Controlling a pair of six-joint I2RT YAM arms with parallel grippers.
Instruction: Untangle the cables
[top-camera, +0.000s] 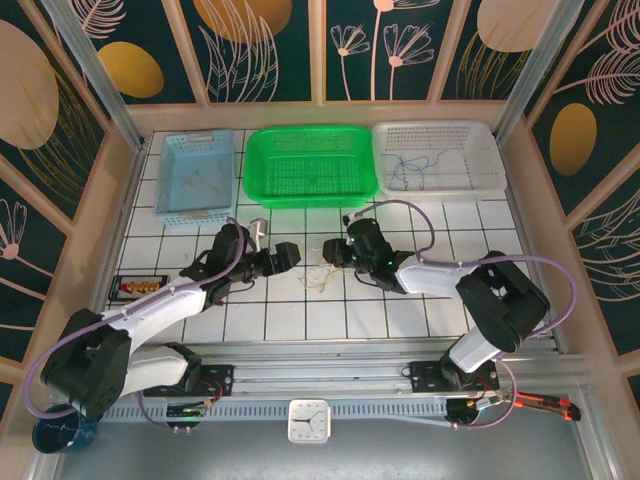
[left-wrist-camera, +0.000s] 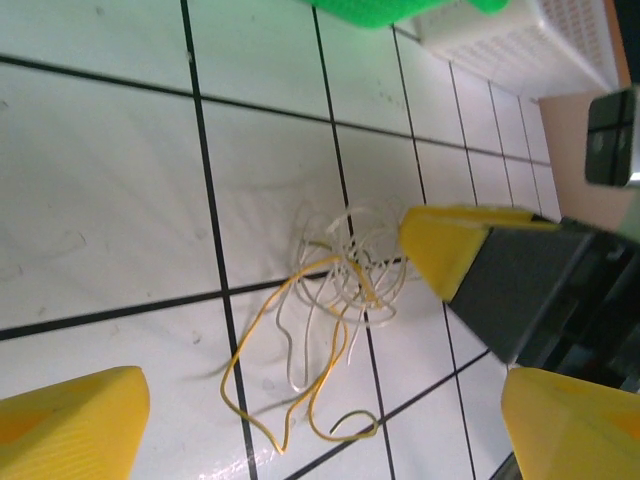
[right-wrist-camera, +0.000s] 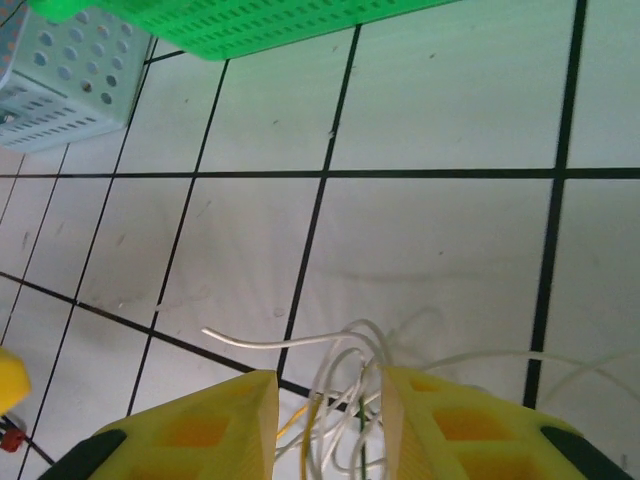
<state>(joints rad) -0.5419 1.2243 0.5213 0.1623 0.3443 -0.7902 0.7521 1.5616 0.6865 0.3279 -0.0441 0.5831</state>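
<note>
Right claw (right-wrist-camera: 328, 388) half-shut, straddling whitish loops of cables (left-wrist-camera: 335, 300), nothing pinched. Left claw (left-wrist-camera: 320, 420) wide, empty. Risk: grabbing several strands together, pulling knot tighter, dragging whole bundle.

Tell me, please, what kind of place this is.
Probably a robot test cell. A black-and-white left arm and right arm are bolted to a metal rail beside a white grid-tiled table; perforated plastic baskets, blue, green and white, stand in a row; patterned panels enclose it.
</note>
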